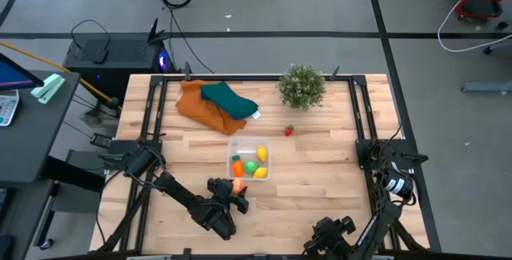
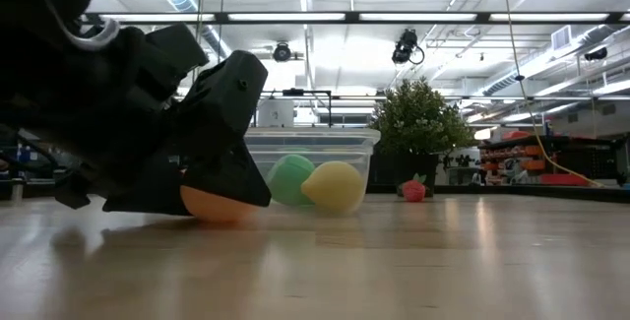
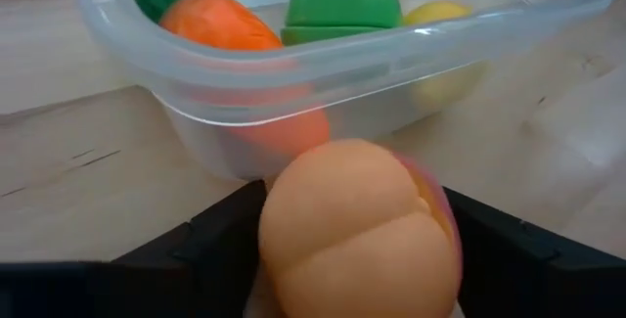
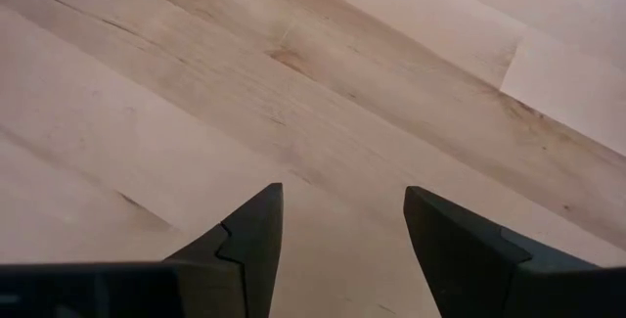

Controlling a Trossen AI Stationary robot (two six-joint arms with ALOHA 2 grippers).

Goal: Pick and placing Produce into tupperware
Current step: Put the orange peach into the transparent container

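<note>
Left gripper [image 1: 238,188] sits low over the wooden table [image 1: 320,172], just on the near side of the tupperware [image 1: 249,158], its fingers [image 3: 205,245] pinching a peach-coloured toy fruit [image 3: 357,230] from both sides. From overhead, the fruit shows only as a small orange-pink spot at the gripper tip; the table-level camera shows its lower curve beneath the dark gripper body, resting at or just above the tabletop, and contact with the wood cannot be confirmed. The gripper body also blocks the left part of the tub in that level view. Inside the tub lie an orange carrot [image 3: 215,20] with green top, a green piece [image 3: 342,5] and yellow pieces [image 1: 262,153]; the exact count of yellow items is hard to settle, since the wrist camera cuts them off at the frame edge and blurs them through the clear wall. A small red strawberry-like piece [image 1: 289,130] lies alone on the table, beyond and to the right of the tub, near the potted plant [image 1: 302,86]. Orange and teal cloths [image 1: 216,104] lie at the far left. The left arm reaches from the middle of the table's left edge, stretched low and diagonally towards the tub. Right gripper [image 4: 342,249] waits at the near edge, right of centre, fingers spread apart over bare wood.
</note>
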